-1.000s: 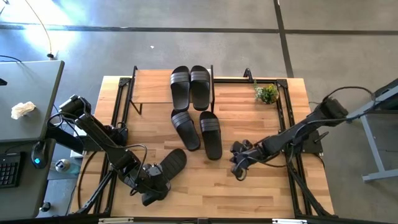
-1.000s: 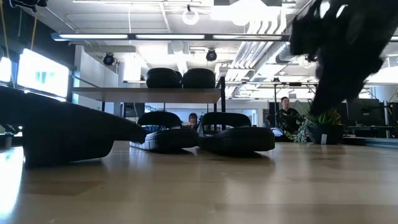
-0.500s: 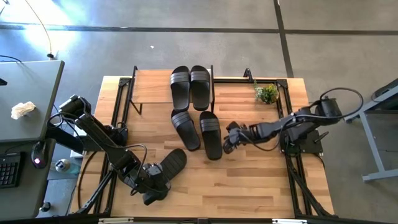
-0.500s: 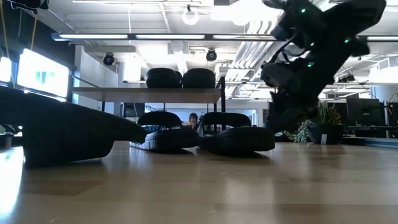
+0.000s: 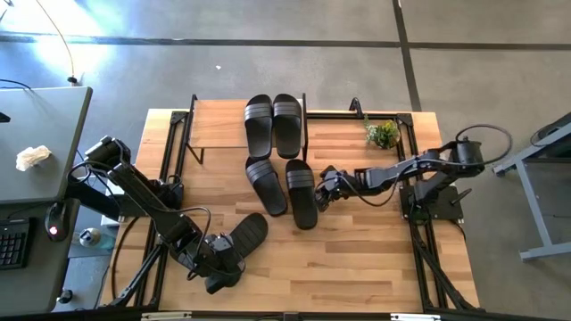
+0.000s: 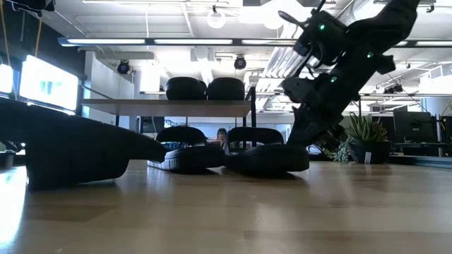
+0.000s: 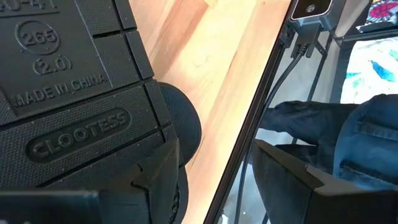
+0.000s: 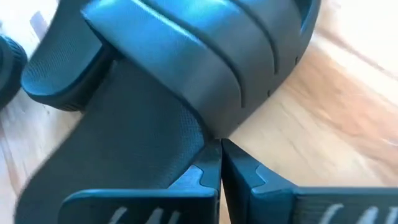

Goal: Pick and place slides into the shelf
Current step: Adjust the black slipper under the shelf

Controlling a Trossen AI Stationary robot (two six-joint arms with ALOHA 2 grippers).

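We note the right end effector [image 5: 323, 185], fingers pressed together, touching the side of a black rubber slide sandal [image 5: 302, 193] with ribbed wide strap. Left end effector [image 5: 225, 259] is part open beside another black ridged-sole slide [image 5: 243, 236] on the wooden tabletop [image 5: 357, 259].

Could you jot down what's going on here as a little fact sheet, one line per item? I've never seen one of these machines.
Table: wooden top
Shelf: low rack at the far edge, a pair of sandals on its board
Sandals on table: two in front of the shelf
Left gripper: near edge of the table, part open and empty beside a fifth sandal
Right gripper: fingers closed, tip against the strap side of the right-hand table sandal
Plant: small green one at the far right corner
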